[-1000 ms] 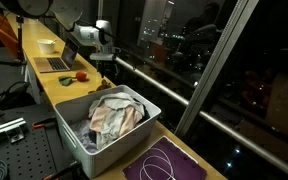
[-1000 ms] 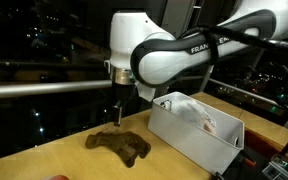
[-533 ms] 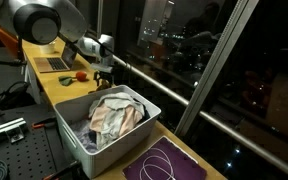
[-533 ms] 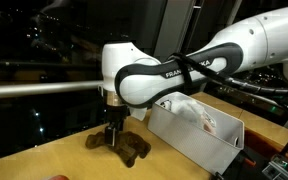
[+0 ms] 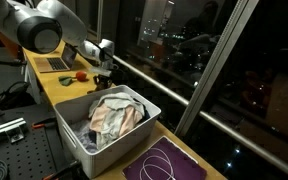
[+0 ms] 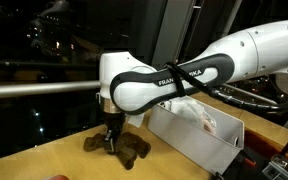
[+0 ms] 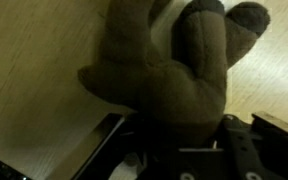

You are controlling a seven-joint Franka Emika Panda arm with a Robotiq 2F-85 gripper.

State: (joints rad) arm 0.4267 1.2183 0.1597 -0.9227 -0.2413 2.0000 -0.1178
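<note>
Brown soft plush toy [image 6: 125,149] lies on the light wooden tabletop [image 6: 44,160], near the white plastic bin [image 6: 199,140].
Gripper [image 6: 110,141] sits over it, fingers spread either side, can't tell whether they've closed on it. Toy looks light, floppy, grippy; I'd grab across the thick middle, not a limb.

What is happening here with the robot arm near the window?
The robot arm's gripper is down on a brown soft thing, perhaps a plush toy or a rag, that lies on the wooden table. In the wrist view the brown thing fills most of the picture, right in front of the gripper, but whether the gripper has closed on it cannot be told. Beside it stands a white bin with crumpled cloths inside.
</note>
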